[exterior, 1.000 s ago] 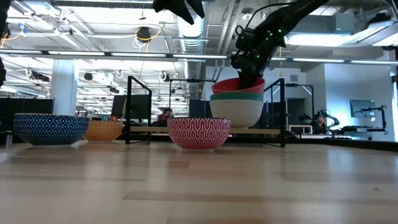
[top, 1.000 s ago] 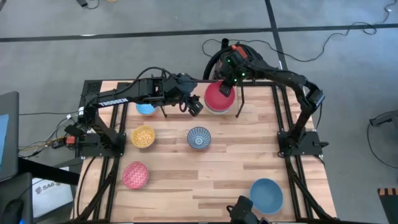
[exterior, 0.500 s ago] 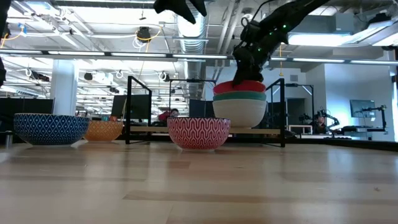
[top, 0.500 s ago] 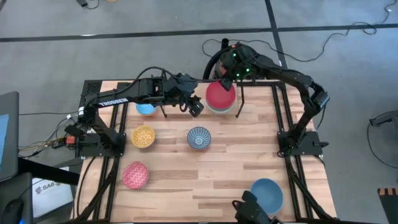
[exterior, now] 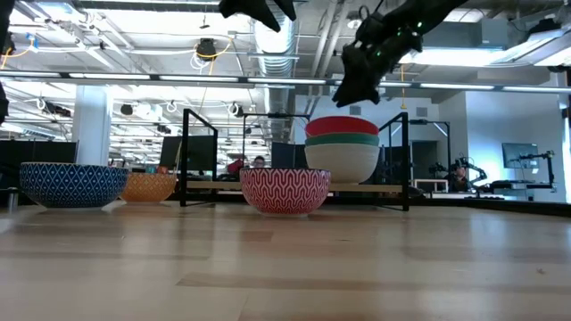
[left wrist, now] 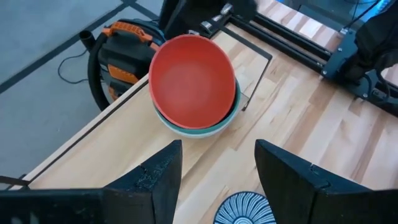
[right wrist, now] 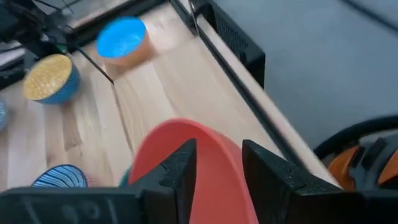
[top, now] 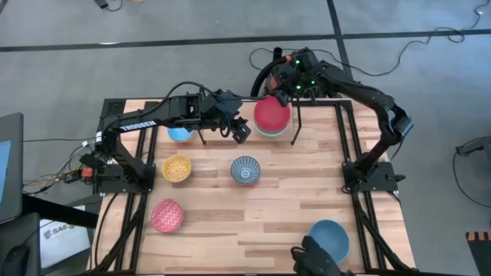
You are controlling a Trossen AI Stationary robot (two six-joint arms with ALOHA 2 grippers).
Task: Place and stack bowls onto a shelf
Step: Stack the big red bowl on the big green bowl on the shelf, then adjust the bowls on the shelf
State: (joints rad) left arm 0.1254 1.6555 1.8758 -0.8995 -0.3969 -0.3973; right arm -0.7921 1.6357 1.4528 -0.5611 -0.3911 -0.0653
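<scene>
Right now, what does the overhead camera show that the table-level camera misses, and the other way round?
Only the high view shows the big blue bowl near the table's front edge and the light blue bowl at the shelf's left end. Only the low view shows the stack's layers: red bowl on green bowl on white bowl. Both show the right gripper lifted off that stack, open, and the left gripper waiting nearby.

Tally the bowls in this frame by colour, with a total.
Red bowl: 1
Green bowl: 1
White bowl: 1
Light blue bowl: 1
Yellow bowl: 1
Blue-white patterned bowl: 1
Pink bowl: 1
Larger blue bowl: 1
Total: 8
</scene>
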